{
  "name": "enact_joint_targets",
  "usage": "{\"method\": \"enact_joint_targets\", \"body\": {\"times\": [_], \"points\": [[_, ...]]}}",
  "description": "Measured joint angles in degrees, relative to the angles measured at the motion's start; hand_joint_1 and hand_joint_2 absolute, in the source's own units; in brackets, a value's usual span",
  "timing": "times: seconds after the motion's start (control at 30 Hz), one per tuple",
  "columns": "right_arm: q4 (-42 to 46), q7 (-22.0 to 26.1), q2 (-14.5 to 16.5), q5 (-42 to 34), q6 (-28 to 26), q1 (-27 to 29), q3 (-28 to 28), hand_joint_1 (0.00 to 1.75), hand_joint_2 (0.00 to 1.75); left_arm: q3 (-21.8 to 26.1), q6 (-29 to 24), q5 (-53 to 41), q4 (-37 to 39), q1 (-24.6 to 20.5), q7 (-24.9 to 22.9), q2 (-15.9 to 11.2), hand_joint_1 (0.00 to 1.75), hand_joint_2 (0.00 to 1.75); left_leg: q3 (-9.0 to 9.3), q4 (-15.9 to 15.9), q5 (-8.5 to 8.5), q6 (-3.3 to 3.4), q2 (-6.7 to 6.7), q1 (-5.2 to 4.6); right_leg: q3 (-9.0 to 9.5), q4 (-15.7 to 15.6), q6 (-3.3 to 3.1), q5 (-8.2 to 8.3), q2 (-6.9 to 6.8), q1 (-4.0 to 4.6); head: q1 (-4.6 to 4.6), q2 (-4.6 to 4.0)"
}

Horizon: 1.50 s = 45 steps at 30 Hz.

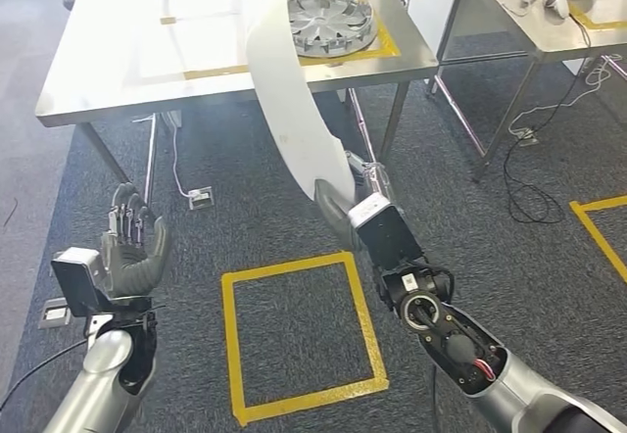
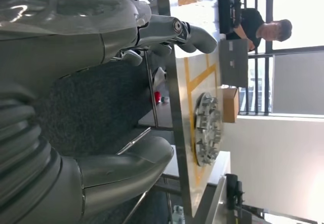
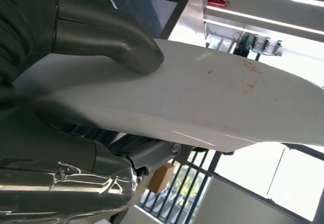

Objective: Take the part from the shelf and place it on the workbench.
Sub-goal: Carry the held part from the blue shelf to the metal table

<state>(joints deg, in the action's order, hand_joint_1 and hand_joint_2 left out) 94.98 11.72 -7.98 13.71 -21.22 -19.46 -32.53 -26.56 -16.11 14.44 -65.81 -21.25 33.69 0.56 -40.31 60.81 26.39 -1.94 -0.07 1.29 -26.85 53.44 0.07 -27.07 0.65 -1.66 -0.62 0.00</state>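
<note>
In front of the steel workbench (image 1: 111,71), right hand (image 1: 348,203) fingers clamp the white part (image 1: 284,100); left hand (image 1: 133,247) fingers apart.

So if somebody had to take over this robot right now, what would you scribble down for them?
Right hand: grips the long curved white panel by its lower end; the thumb lies on its face in the right wrist view. The panel's far end reaches up over the steel workbench.
Left hand: holds nothing, fingers apart, raised over the carpet.
On the workbench: a round grey metal wheel-like disc lies inside a yellow tape outline.
Done: the part is off the shelf and carried to the bench.
Left: lay the panel on the bench top, probably on a bare area beside the disc, then let go.
</note>
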Motion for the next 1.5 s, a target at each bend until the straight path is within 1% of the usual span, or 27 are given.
{"method": "enact_joint_targets", "body": {"times": [0.07,0.1,0.2,0.27,0.33,0.4,0.43,0.47,0.57,0.6,0.63,0.7,0.73,0.8,0.87,0.9,0.97,1.1,1.13,1.17,1.2,1.23,1.3,1.33,1.4,1.47,1.5], "points": [[-0.02,-0.07,0.00,0.07,-0.09,0.05,-0.02,1.75,1.75,-0.03,0.17,-0.14,0.13,-0.04,0.19,0.01,0.00,1.75,0.76,-5.16,-6.61,0.20,0.62,0.16,1.02,0.07,0.93,-1.81,0.07,0.00,0.79,0.00],[0.00,-0.08,0.00,0.07,-0.12,0.06,-0.02,1.75,1.75,-0.04,0.28,-0.20,0.20,-0.08,0.32,0.03,0.00,1.75,0.83,-5.96,-8.01,0.65,0.79,0.14,1.45,0.15,1.42,-2.35,0.08,0.06,0.92,0.00],[0.09,0.08,0.00,0.05,-0.17,-0.01,0.02,1.75,1.75,-0.04,0.44,-0.34,0.26,-0.46,0.71,0.16,0.00,1.75,1.94,-5.85,-7.23,2.36,0.59,0.00,1.48,2.04,2.38,-2.35,-0.13,-0.21,0.25,0.00],[0.09,0.22,0.00,-0.05,-0.14,-0.04,0.04,1.75,1.75,-0.04,0.44,-0.42,0.27,-0.57,0.88,0.25,0.00,1.75,3.40,-5.95,-6.23,3.22,0.45,-0.20,-1.94,8.07,2.48,-2.74,-0.29,-0.32,-0.66,0.00],[0.06,0.30,0.00,-0.18,-0.04,0.02,0.04,1.75,1.75,-0.04,0.44,-0.46,0.28,-0.45,0.93,0.29,0.00,1.75,4.91,-5.98,-4.87,3.73,0.33,-0.57,-6.91,15.30,2.46,-5.79,-0.33,-0.10,-1.55,0.00],[0.04,0.31,0.00,-0.20,0.04,0.09,0.04,1.75,1.75,-0.04,0.44,-0.47,0.30,-0.32,0.93,0.36,0.00,1.75,6.83,-5.98,-3.36,3.96,0.08,-0.98,-10.27,17.47,2.27,-9.35,-0.33,0.23,-2.13,0.00],[0.03,0.31,0.00,-0.20,0.07,0.10,0.05,1.75,1.75,-0.04,0.44,-0.47,0.31,-0.29,0.93,0.41,0.00,1.75,7.98,-5.99,-2.54,4.05,-0.06,-1.21,-10.85,16.03,1.95,-9.43,-0.32,0.45,-2.42,0.00],[0.03,0.31,0.00,-0.20,0.07,0.10,0.07,1.75,1.75,-0.04,0.44,-0.47,0.31,-0.28,0.93,0.47,0.00,1.75,9.19,-6.02,-1.71,4.11,-0.18,-1.44,-10.85,13.20,1.40,-7.62,-0.32,0.72,-2.73,0.00],[-0.05,0.29,-0.02,-0.22,0.08,0.15,0.15,1.75,1.75,-0.04,0.44,-0.45,0.42,-0.18,0.89,0.63,0.00,1.75,11.51,-6.17,0.48,3.89,-0.46,-1.81,-10.13,3.18,-0.69,4.42,0.00,2.07,-2.92,0.00],[-0.08,0.28,-0.02,-0.23,0.09,0.17,0.19,1.75,1.75,-0.05,0.43,-0.45,0.46,-0.13,0.88,0.68,0.00,1.75,11.86,-6.20,0.89,3.66,-0.57,-1.82,-9.92,1.52,-1.04,6.78,0.11,2.45,-2.78,0.00],[-0.05,0.28,-0.02,-0.24,0.10,0.12,0.22,1.75,1.75,-0.05,0.43,-0.46,0.46,-0.15,0.89,0.74,0.00,1.75,12.21,-6.20,1.09,3.37,-0.70,-1.88,-9.55,0.93,-1.14,7.23,0.16,2.64,-2.73,0.00],[0.10,0.32,-0.02,-0.25,0.13,-0.06,0.29,1.75,1.75,-0.05,0.42,-0.53,0.42,-0.37,0.95,0.82,0.00,1.75,12.02,-5.09,0.95,2.97,-0.69,-1.83,-8.11,0.13,-1.31,6.97,0.07,2.35,-2.88,-0.01],[0.16,0.34,-0.02,-0.25,0.12,-0.17,0.33,1.75,1.75,-0.05,0.42,-0.56,0.40,-0.50,0.97,0.83,0.00,1.75,10.97,-2.97,0.75,2.71,-0.64,-1.80,-7.31,-0.24,-1.47,6.79,0.03,2.12,-2.84,-0.01],[0.20,0.37,-0.02,-0.25,0.12,-0.25,0.38,1.75,1.75,-0.04,0.42,-0.60,0.41,-0.56,0.99,0.79,0.00,1.75,6.69,4.12,1.62,2.07,-0.51,-1.61,-6.02,-0.70,-1.71,6.07,0.03,1.85,-2.44,-0.01],[0.16,0.36,-0.02,-0.25,0.14,-0.17,0.33,1.75,1.75,-0.04,0.42,-0.60,0.43,-0.40,0.97,0.73,0.00,1.75,1.50,10.01,4.80,1.41,-0.46,-1.23,-4.85,-0.74,-1.77,4.90,0.05,1.75,-1.90,0.00],[0.14,0.34,-0.02,-0.25,0.15,-0.12,0.31,1.75,1.75,-0.04,0.42,-0.60,0.43,-0.31,0.96,0.69,0.00,1.75,-0.16,10.60,5.99,1.19,-0.44,-1.06,-4.11,-0.73,-1.72,4.22,0.09,1.71,-1.67,0.00],[0.12,0.33,-0.02,-0.25,0.15,-0.09,0.30,1.75,1.75,-0.04,0.42,-0.60,0.44,-0.26,0.96,0.63,0.00,1.75,-1.31,8.82,6.17,1.00,-0.40,-0.87,-2.85,-0.72,-1.60,3.17,0.17,1.65,-1.34,0.00],[0.12,0.33,-0.02,-0.25,0.15,-0.09,0.29,1.75,1.75,-0.04,0.42,-0.60,0.44,-0.26,0.96,0.62,0.00,1.75,-1.19,7.34,5.44,1.01,-0.39,-0.84,-2.38,-0.71,-1.54,2.82,0.20,1.63,-1.21,0.00],[0.11,0.33,-0.02,-0.25,0.15,-0.09,0.29,1.75,1.75,-0.04,0.42,-0.60,0.44,-0.26,0.96,0.61,0.00,1.75,-0.89,6.07,4.48,1.02,-0.39,-0.83,-2.11,-0.71,-1.49,2.61,0.20,1.63,-1.13,0.00],[0.10,0.33,-0.02,-0.25,0.15,-0.09,0.29,1.75,1.75,-0.04,0.42,-0.60,0.44,-0.27,0.96,0.61,0.00,1.75,-0.40,4.07,2.89,1.05,-0.38,-0.83,-1.71,-0.71,-1.43,2.29,0.21,1.62,-0.99,0.00],[0.06,0.31,-0.02,-0.28,0.15,-0.15,0.28,1.75,1.75,-0.05,0.47,-0.59,0.47,-0.27,0.92,0.59,0.00,1.75,0.45,0.47,-0.39,1.39,-0.35,-0.95,-1.22,-0.65,-1.06,1.35,0.29,1.69,-0.69,0.00],[0.04,0.28,-0.02,-0.31,0.07,-0.20,0.32,1.75,1.75,-0.05,0.63,-0.58,0.50,-0.40,0.91,0.62,0.00,1.75,1.83,-3.18,-3.35,2.08,-0.32,-0.97,-0.64,0.16,-0.47,0.31,0.30,1.69,-0.55,0.00],[0.03,0.28,-0.02,-0.36,-0.16,-0.37,0.40,1.75,1.75,-0.07,0.99,-0.56,0.61,-0.76,0.91,0.76,0.00,1.75,4.31,-7.32,-6.41,3.62,-0.24,-1.02,-1.68,4.84,0.79,-1.83,0.21,1.69,-0.70,0.00],[0.02,0.31,-0.02,-0.36,-0.31,-0.37,0.46,1.75,1.75,-0.07,1.14,-0.56,0.69,-0.97,1.00,0.86,0.00,1.75,5.29,-7.43,-5.74,4.09,-0.23,-0.91,-3.37,8.66,1.17,-2.85,0.07,1.57,-1.06,0.00],[-0.19,0.45,-0.02,-0.39,-0.41,-0.30,0.45,1.75,1.75,-0.07,1.26,-0.55,0.99,-1.10,1.23,0.97,0.00,1.75,6.43,-7.41,-4.65,4.22,-0.24,-0.91,-8.04,15.35,1.60,-5.87,-0.04,1.41,-1.59,0.00],[-0.54,0.78,-0.03,-0.41,-0.44,-0.25,0.42,1.75,1.75,-0.07,1.49,-0.51,1.41,-1.13,1.55,1.03,0.00,1.75,7.96,-7.40,-3.38,4.15,-0.31,-0.91,-10.59,16.29,1.91,-7.10,-0.11,1.20,-2.08,0.00],[-0.77,1.03,-0.03,-0.38,-0.42,-0.35,0.43,1.75,1.75,-0.07,1.60,-0.48,1.62,-1.15,1.69,1.06,0.00,1.75,8.90,-7.39,-2.68,4.07,-0.35,-0.91,-10.60,13.98,1.96,-5.77,-0.17,1.11,-2.35,0.00]]}}
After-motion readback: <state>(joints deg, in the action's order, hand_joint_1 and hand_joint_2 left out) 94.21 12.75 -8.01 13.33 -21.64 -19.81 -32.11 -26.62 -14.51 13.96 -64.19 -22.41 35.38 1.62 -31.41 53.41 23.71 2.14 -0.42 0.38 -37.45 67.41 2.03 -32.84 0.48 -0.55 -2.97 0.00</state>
